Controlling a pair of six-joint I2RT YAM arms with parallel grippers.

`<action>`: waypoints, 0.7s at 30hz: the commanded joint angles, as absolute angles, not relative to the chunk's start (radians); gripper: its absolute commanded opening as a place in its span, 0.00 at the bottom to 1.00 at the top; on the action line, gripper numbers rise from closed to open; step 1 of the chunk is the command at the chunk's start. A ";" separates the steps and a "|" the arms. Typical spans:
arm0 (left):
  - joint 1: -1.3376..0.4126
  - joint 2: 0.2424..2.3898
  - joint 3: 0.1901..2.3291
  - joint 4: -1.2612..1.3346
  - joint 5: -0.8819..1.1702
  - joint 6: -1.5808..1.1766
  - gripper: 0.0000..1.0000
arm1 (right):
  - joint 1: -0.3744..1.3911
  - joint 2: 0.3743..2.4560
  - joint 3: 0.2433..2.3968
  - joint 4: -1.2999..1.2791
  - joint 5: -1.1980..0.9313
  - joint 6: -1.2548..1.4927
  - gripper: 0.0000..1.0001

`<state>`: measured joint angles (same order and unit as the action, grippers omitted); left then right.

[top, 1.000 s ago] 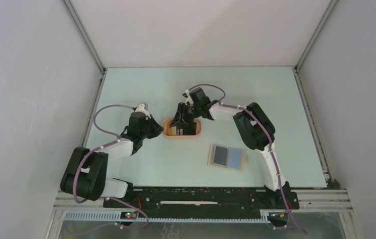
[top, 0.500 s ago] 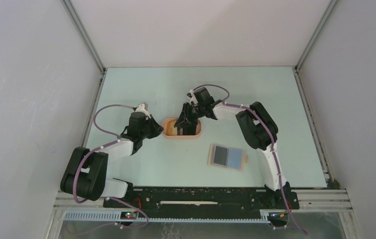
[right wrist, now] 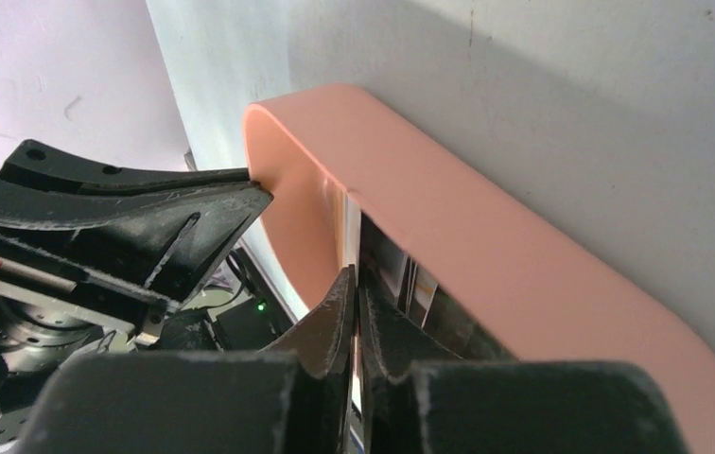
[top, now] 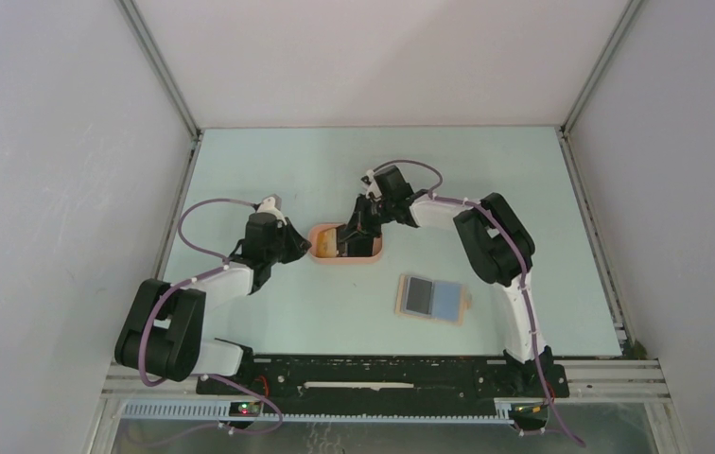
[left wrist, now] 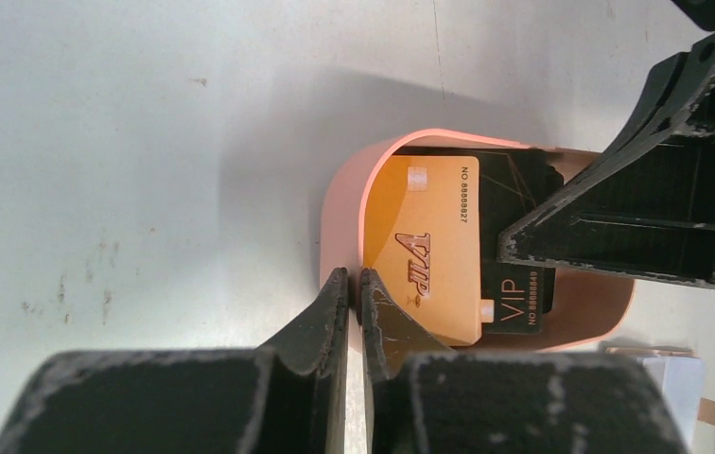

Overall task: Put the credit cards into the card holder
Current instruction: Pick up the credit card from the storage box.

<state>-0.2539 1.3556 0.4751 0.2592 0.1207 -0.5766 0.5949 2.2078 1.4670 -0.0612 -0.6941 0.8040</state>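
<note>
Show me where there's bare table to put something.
Bare: the far strip behind the pink tray, and the near strip between the card holder and the arms' base rail. Crowded: the tray, where left gripper and right gripper meet.

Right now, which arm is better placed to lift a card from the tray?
Right. The right gripper is inside the tray, closed on the edge of a card. The left gripper only pinches the tray's rim, probably steadying it.
</note>
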 commanded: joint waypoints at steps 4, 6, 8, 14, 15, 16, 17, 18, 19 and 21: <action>-0.261 1.330 0.500 0.192 0.137 -0.558 0.10 | 0.588 2.110 1.453 -0.054 -0.679 0.746 0.00; -0.261 1.313 0.501 0.182 0.136 -0.556 0.11 | 0.587 2.097 1.453 -0.077 -0.666 0.713 0.00; -0.261 1.289 0.504 0.168 0.134 -0.555 0.18 | 0.586 2.080 1.462 -0.123 -0.641 0.664 0.00; -0.261 1.175 0.500 0.121 0.130 -0.558 0.38 | 0.583 2.003 1.468 -0.267 -0.539 0.485 0.00; -0.261 1.153 0.498 0.115 0.132 -0.558 0.41 | 0.581 1.988 1.465 -0.283 -0.534 0.457 0.00; -0.261 1.129 0.491 0.111 0.135 -0.560 0.43 | 0.577 1.971 1.460 -0.296 -0.536 0.418 0.00; -0.261 1.106 0.484 0.108 0.137 -0.563 0.46 | 0.574 1.955 1.455 -0.312 -0.541 0.386 0.00; -0.261 1.079 0.477 0.106 0.141 -0.565 0.48 | 0.572 1.932 1.453 -0.330 -0.547 0.354 0.00; -0.261 1.053 0.470 0.106 0.146 -0.568 0.50 | 0.569 1.909 1.449 -0.348 -0.553 0.311 0.00; -0.261 0.998 0.450 0.119 0.171 -0.572 0.55 | 0.563 1.857 1.438 -0.395 -0.569 0.221 0.00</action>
